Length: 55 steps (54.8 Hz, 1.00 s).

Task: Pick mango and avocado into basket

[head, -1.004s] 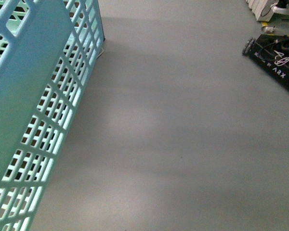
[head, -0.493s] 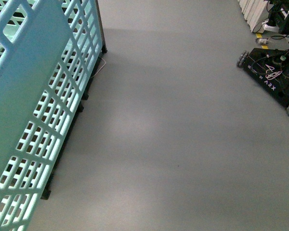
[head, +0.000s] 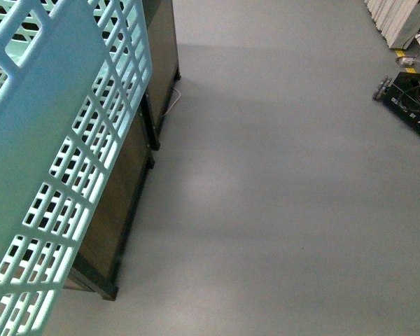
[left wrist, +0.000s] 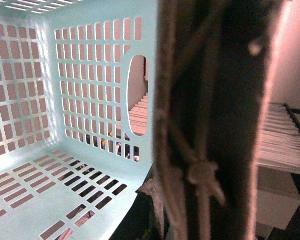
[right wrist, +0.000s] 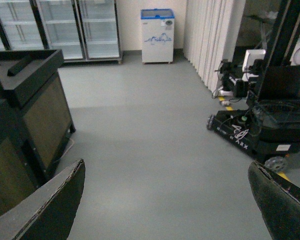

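The pale turquoise basket (head: 49,140) fills the left of the front view, held up and tilted. In the left wrist view its slotted walls and base (left wrist: 65,170) show from inside, with nothing in the visible part. My left gripper is shut on the basket; a dark blurred finger (left wrist: 215,125) covers the middle of that view. My right gripper (right wrist: 167,200) is open and empty above bare floor, its two pads at the lower corners. The mango and the avocado are out of view.
A dark low cabinet (head: 126,203) stands on the grey floor behind the basket; it also shows in the right wrist view (right wrist: 30,115). Another black ARX robot base (right wrist: 255,130) stands at the right. Glass-door fridges (right wrist: 65,25) and a small freezer (right wrist: 157,35) line the far wall.
The front view has swung: the dark cabinet now shows beside the basket, and the black robot base has slid toward the right edge. The basket stays held at the left.
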### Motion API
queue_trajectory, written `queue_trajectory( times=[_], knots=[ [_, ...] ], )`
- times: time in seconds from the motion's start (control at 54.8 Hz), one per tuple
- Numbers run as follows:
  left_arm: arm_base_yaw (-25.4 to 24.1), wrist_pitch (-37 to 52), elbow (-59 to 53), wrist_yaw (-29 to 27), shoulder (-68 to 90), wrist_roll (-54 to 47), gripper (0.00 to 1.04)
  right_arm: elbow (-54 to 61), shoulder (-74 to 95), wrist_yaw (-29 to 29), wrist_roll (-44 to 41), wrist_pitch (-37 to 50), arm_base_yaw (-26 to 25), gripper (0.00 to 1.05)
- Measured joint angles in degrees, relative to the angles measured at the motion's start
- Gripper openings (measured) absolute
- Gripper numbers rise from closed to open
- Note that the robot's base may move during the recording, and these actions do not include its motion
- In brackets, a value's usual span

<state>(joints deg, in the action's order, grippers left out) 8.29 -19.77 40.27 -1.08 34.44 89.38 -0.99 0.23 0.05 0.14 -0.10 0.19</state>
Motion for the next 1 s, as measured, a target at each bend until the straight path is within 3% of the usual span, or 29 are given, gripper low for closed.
queue_trajectory(
  times=[1.004],
  knots=[
    [0.00,-0.02,-0.02,-0.04,-0.04,-0.04,0.04,0.00,0.00,0.07,0.00,0.02,-0.02,0.96]
  ],
)
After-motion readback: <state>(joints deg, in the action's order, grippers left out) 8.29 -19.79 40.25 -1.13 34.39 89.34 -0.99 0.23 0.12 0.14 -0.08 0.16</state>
